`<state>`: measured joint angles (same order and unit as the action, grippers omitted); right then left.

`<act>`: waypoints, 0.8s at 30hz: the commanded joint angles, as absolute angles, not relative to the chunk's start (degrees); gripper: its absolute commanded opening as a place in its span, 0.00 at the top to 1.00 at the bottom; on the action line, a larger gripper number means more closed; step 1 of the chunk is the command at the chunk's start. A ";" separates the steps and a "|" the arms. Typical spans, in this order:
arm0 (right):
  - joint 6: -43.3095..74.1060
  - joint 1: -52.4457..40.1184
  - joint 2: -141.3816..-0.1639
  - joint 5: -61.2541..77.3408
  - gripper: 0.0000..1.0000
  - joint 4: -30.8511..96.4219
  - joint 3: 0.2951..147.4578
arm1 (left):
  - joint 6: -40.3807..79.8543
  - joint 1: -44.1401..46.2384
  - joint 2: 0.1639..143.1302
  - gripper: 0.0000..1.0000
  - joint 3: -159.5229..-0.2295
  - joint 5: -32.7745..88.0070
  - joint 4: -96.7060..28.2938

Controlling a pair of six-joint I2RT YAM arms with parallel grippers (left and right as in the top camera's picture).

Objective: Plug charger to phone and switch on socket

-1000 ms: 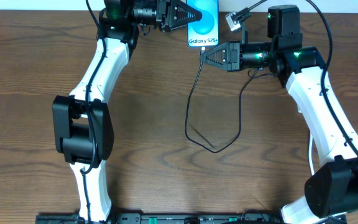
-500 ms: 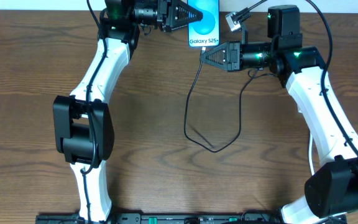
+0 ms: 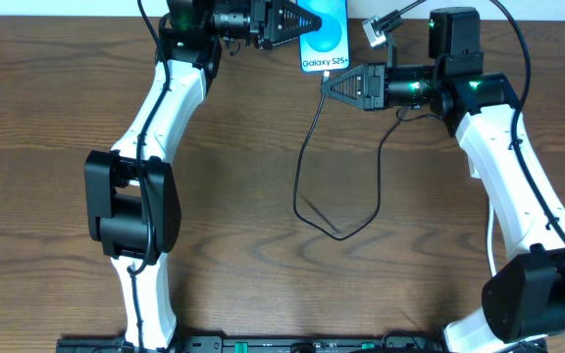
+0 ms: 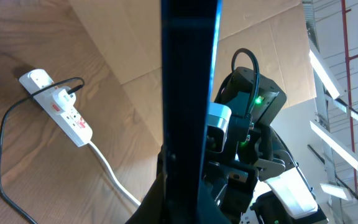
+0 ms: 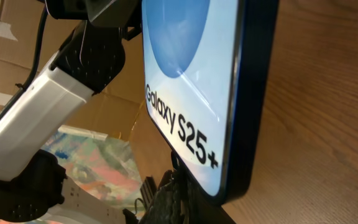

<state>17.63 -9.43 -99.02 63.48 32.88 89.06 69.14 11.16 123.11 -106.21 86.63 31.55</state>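
Phone (image 3: pixel 330 44) clamped in left hand (image 3: pixel 309 22); charger (image 3: pixel 298 176) pinched in right hand (image 3: pixel 325 87), just below phone

Even bright light, soft shadows, sharp

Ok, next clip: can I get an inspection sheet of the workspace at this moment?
Surface: brown wooden table.
Job's things: phone at the far edge, screen lit; socket lying on the wood, switch state cannot tell.
Clutter: nothing seen.
Grippers: left gripper shut on the phone; right gripper shut on the charger at the phone's bottom edge; whether it is plugged in cannot tell.
Cables: charger loops over the table; white lead trails from the socket.
Surroundings: cardboard sheets behind.
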 commanded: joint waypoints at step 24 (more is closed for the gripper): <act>18.17 -9.80 -99.02 61.58 0.99 33.41 89.23 | 68.82 11.73 120.86 0.93 -107.09 90.02 32.23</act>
<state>17.63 -9.69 -99.02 63.18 33.43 89.06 69.14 11.16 123.11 -106.21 86.94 31.55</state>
